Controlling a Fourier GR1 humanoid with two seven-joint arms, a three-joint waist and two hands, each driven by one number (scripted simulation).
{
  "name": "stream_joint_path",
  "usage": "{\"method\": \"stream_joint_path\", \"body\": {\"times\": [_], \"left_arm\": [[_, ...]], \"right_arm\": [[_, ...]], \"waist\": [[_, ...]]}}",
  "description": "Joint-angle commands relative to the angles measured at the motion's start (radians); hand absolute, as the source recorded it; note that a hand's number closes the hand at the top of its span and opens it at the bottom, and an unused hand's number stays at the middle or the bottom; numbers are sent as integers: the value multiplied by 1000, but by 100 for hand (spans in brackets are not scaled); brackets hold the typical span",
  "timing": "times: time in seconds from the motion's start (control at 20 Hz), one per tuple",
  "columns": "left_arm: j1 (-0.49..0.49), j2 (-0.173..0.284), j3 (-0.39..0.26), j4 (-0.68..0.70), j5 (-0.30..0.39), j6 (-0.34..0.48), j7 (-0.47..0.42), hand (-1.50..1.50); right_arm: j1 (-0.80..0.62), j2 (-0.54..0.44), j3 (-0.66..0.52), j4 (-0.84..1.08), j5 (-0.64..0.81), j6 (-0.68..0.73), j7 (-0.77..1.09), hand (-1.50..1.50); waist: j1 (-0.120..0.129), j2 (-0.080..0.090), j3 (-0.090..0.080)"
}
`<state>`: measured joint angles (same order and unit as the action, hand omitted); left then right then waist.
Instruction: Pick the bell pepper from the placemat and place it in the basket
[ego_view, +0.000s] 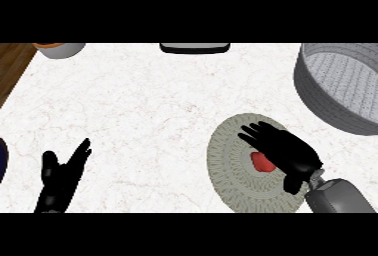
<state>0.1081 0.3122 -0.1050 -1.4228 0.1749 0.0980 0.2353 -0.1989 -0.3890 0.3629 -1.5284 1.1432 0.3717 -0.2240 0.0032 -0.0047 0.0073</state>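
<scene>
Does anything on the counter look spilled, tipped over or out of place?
Nothing stands out. The red pepper lies on the round placemat under the right robot hand, and the grey basket sits upright at the far right.

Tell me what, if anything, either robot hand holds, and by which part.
Cannot be told for the right: the right robot hand covers the red bell pepper on the placemat, hiding any contact. The left robot hand is open, holding nothing.

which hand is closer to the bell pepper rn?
Right. The right hand is over the bell pepper on the placemat. The left hand rests open far off, near the view's lower left.
</scene>
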Motion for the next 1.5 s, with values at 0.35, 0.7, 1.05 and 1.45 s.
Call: {"method": "stream_joint_path", "body": {"times": [0.35, 0.7, 1.05, 1.45], "left_arm": [[42, -36, 22, 10, -19, -40, 24, 0], [5, -51, 47, 64, -42, -46, -5, 0], [38, -86, 42, 33, -70, -39, 5, 0], [62, -60, 75, 16, -62, -56, 7, 0]], "right_arm": [[1, 45, -29, 101, 65, -85, -64, -150], [-80, 75, -19, 223, 131, -207, -140, 150], [-44, 96, 9, 163, 208, -208, -121, 150], [283, -137, -176, 49, 44, -227, -245, 150]], "waist": [[0, 4, -7], [3, 6, -7], [0, 4, -7], [-39, -1, -8]]}}
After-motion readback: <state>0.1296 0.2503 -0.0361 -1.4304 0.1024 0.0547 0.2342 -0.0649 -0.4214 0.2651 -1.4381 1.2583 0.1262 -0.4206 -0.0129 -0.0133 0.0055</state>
